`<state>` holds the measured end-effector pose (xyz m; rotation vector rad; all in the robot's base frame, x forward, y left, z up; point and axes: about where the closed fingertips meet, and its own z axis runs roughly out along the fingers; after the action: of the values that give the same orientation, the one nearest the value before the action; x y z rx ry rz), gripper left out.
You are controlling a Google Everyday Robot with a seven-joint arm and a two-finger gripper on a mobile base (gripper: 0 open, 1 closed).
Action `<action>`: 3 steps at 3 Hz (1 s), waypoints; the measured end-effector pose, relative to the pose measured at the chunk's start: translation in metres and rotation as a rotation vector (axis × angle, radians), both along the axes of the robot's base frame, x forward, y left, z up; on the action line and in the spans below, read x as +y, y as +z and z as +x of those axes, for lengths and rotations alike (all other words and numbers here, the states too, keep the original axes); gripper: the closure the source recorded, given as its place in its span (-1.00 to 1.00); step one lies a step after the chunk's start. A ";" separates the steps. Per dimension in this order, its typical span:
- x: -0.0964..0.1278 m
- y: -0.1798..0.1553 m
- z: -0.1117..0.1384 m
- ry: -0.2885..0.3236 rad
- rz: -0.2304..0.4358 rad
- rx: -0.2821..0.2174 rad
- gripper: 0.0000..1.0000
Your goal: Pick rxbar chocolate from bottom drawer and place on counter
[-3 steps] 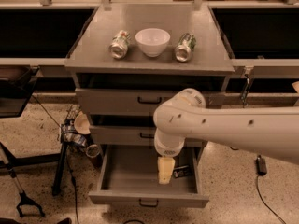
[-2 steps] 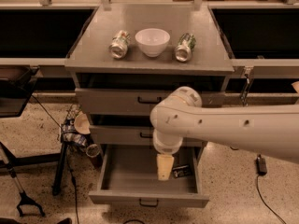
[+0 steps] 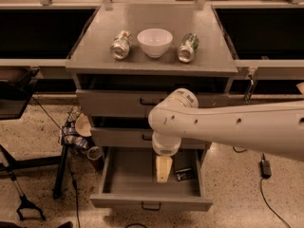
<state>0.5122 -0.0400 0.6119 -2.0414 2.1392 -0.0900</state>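
Observation:
The bottom drawer (image 3: 151,202) is pulled open. The rxbar chocolate (image 3: 184,174), a small dark packet, lies flat on the drawer floor at the right. My gripper (image 3: 163,169) hangs from the white arm (image 3: 228,125), points down into the drawer and sits just left of the packet. It holds nothing that I can see. The grey counter (image 3: 152,25) is the cabinet's top, above the drawers.
On the counter stand a white bowl (image 3: 154,42) and two silver-green cans lying on their sides, one left (image 3: 120,45) and one right (image 3: 188,47). Black recessed surfaces flank the cabinet. A stand with cables and clutter (image 3: 76,137) is on the floor at the left.
The gripper has shifted slightly to the left inside the open drawer. The packet, cans and bowl have not moved.

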 end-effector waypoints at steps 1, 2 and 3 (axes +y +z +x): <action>0.000 -0.043 0.034 -0.002 -0.043 0.034 -1.00; -0.020 -0.120 0.052 -0.015 -0.046 0.113 -1.00; -0.053 -0.193 0.043 -0.077 -0.030 0.204 -1.00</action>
<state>0.5550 -0.0934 0.4186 -2.0647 2.3499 0.0793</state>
